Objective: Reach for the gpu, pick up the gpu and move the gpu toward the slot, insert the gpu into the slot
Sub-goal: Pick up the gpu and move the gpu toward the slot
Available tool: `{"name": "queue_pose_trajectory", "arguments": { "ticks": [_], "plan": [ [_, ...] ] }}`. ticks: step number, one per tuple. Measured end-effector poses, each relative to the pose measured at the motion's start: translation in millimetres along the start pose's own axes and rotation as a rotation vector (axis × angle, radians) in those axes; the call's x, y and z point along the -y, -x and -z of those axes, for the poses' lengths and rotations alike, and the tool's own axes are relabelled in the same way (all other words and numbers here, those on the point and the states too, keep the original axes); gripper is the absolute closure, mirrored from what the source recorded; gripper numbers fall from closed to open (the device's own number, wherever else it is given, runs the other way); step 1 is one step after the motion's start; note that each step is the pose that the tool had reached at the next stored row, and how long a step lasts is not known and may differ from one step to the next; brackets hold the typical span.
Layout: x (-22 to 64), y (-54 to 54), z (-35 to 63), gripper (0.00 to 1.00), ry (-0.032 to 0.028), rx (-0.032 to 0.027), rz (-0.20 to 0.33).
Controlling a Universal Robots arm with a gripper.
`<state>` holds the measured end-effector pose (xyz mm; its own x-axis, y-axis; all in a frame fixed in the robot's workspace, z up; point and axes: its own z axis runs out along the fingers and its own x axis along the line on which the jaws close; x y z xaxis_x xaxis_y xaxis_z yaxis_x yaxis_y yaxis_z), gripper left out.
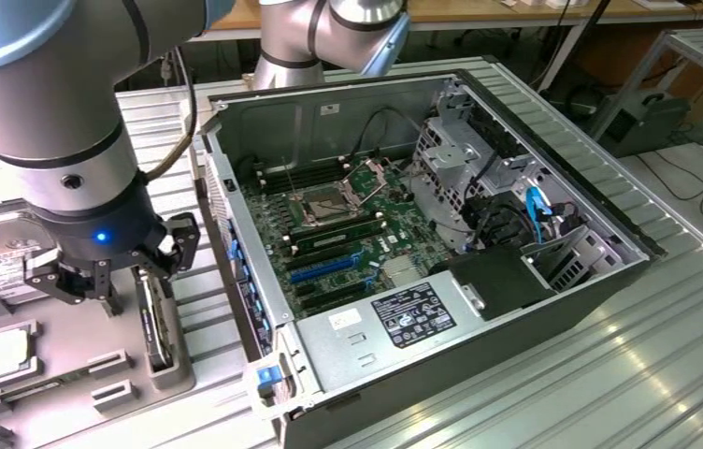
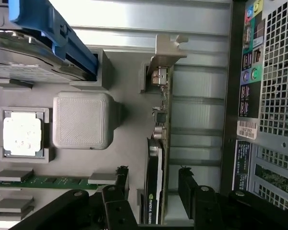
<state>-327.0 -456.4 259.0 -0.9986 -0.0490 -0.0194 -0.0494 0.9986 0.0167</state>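
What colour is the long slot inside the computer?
The slot is bright blue, seen best in the exterior view.

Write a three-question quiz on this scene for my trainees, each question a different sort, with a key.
1. True or false: the gpu already sits in the blue slot.
2. Multiple choice: the gripper is nearest to A) the processor chip, B) the gpu, C) the hard drive.
3. Fill in: the gpu stands on edge in a grey ___ outside the computer case.
Key: 1 false; 2 B; 3 holder.
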Motion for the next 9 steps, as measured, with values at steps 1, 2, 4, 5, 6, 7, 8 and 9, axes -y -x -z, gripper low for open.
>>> {"name": "queue_pose_trajectory", "arguments": {
  "ticks": [1, 2, 4, 5, 6, 7, 8, 9],
  "plan": [
    [-0.1, 0.0, -1.8, 0.46, -0.0001, -0.0001, 0.000],
    [-0.1, 0.0, -3.8, 0.46, -0.0001, -0.0001, 0.000],
    [-0.2, -0.1, -8.5, 0.46, 0.0000, 0.0000, 0.000],
    [-0.6, -0.2, -12.0, 0.46, 0.0000, 0.0000, 0.000],
    [-1.2, -0.3, -14.7, 0.46, -0.0001, -0.0001, 0.000],
    [-2.0, -0.2, -16.5, 0.46, -0.0001, 0.0000, 0.000],
    [-3.8, -0.1, -18.2, 0.46, -0.0002, -0.0002, 0.000],
    [-5.6, -0.1, -19.9, 0.46, -0.0003, -0.0003, 0.000]
  ]
}}
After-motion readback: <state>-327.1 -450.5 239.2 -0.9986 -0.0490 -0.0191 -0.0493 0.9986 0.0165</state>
